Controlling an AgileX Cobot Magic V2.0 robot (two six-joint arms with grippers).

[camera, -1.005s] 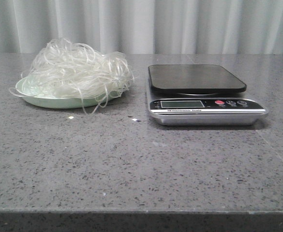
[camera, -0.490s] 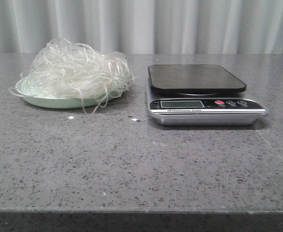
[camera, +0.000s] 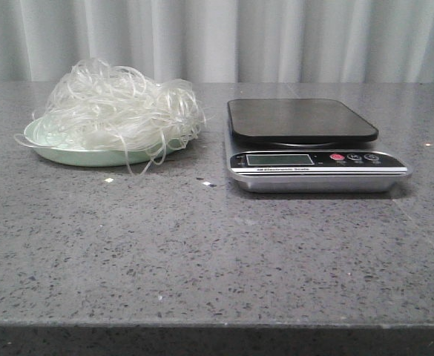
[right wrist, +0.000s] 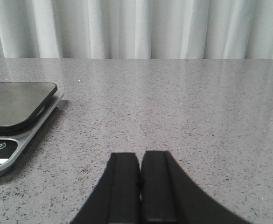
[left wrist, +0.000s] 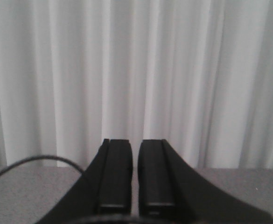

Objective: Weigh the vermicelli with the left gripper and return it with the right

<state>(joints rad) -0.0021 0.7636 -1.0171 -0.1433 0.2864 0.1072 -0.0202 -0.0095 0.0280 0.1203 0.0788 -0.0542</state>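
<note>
The vermicelli (camera: 116,111) sits heaped on the green plate (camera: 90,154), well apart from the left end effector (left wrist: 135,172), whose fingers are pressed almost together. It should spread wide, descend over the mound's centre, and pinch deep so strands lift cleanly toward the scale (camera: 306,141). The right end effector (right wrist: 140,186) rests pressed together beside the scale.

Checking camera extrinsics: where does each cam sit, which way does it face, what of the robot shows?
Front view: looks forward over the table at the vermicelli on the plate and the scale; only a dark bit of the left gripper visible at the left edge.
Left wrist view: on the left arm, facing the curtain; left gripper shows, nearly closed.
Right wrist view: low over the table, facing the curtain; right gripper shows, closed.
Shared: front and right wrist views both show the scale.
</note>
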